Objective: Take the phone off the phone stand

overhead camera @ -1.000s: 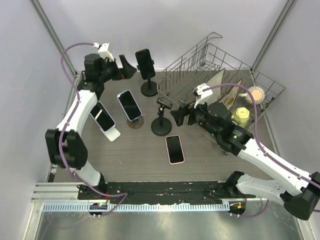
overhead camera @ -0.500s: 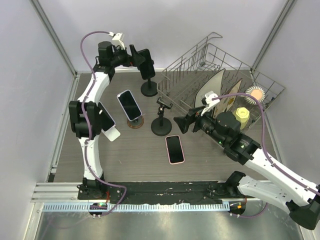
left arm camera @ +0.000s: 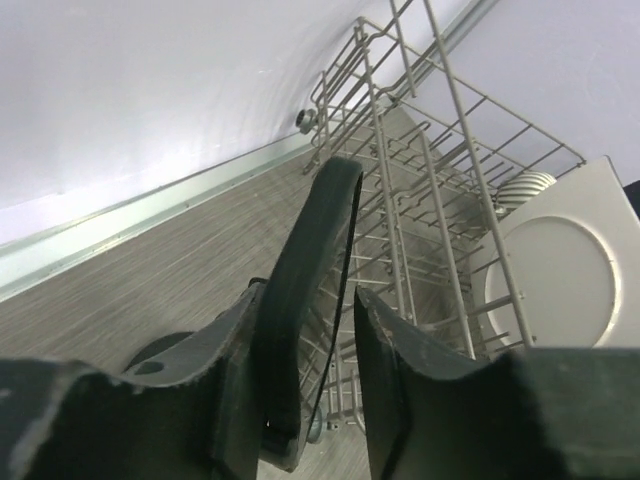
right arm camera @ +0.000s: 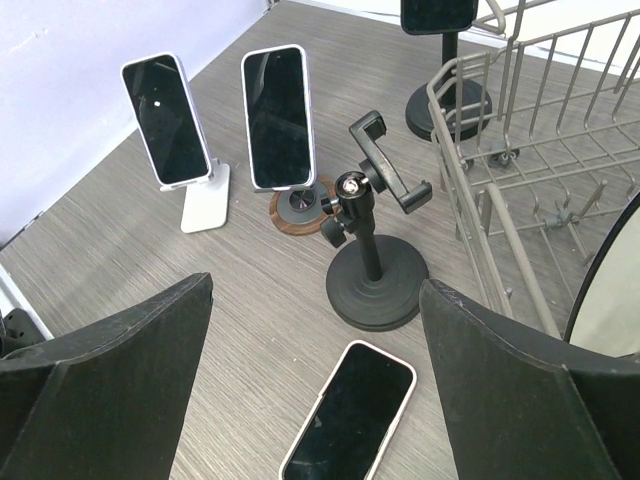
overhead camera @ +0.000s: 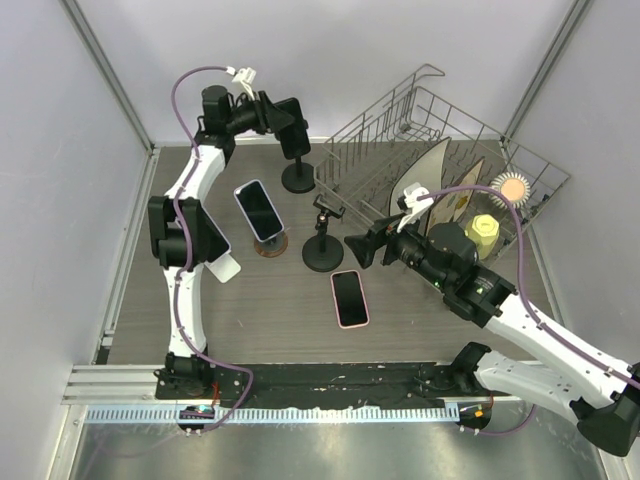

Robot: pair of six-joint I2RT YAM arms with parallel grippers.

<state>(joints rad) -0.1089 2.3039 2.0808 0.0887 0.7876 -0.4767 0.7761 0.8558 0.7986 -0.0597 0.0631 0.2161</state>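
While a grey wire rack (left arm camera: 430, 200) crowds the right, my left fingers (left arm camera: 395, 400) loosely straddle the edge-on black phone (left arm camera: 305, 280); my right fingers (right arm camera: 100, 380) gape.

My left arm (overhead camera: 192, 180) stretches far back, raised, my left gripper (overhead camera: 283, 118) level with jaws narrowly parted. My right arm (overhead camera: 520, 312) reaches inward, my right gripper (overhead camera: 357, 247) spread wide, tilted downward.

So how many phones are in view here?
4. Back phone on the tall black stand; a second phone on the wooden stand; a third phone on the white stand; a fourth phone flat on the table.
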